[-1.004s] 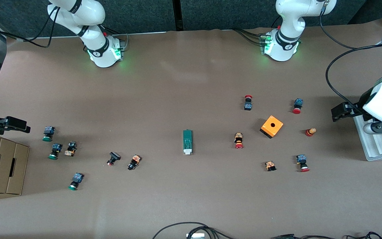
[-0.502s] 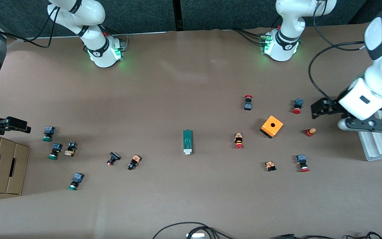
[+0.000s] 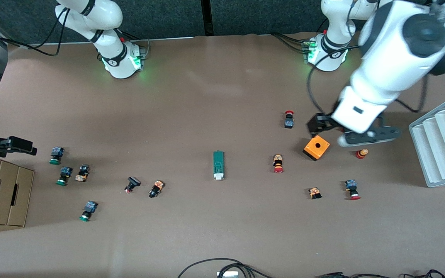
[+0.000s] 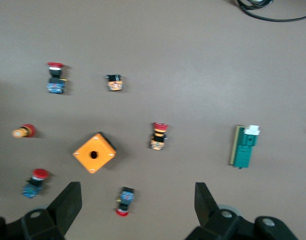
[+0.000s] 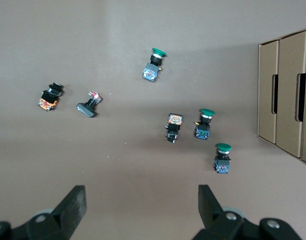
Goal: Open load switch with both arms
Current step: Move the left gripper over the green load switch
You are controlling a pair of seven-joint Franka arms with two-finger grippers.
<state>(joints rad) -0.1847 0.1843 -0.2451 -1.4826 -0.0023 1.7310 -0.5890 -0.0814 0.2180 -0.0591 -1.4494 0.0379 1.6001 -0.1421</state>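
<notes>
The load switch (image 3: 218,165) is a slim dark-green block with a white tab, lying flat near the middle of the table. It also shows in the left wrist view as the load switch (image 4: 244,146). My left gripper (image 3: 318,124) hangs open and empty in the air over the orange cube's edge, well toward the left arm's end from the switch. In its wrist view the left gripper (image 4: 138,200) has a red-capped push button (image 4: 124,200) on the table below its gap. My right gripper (image 3: 21,146) waits open at the right arm's end; the right gripper (image 5: 141,200) holds nothing.
An orange cube (image 3: 316,147) with a round hole sits among several red-capped push buttons (image 3: 278,163). Green-capped push buttons (image 3: 64,175) lie scattered toward the right arm's end, beside a cardboard box (image 3: 0,191). A white ridged rack (image 3: 440,139) stands at the left arm's end. Cables (image 3: 222,266) lie at the front edge.
The left arm has swung from over the white rack toward the middle of the table and now hangs by the orange cube. The right arm has not moved.
</notes>
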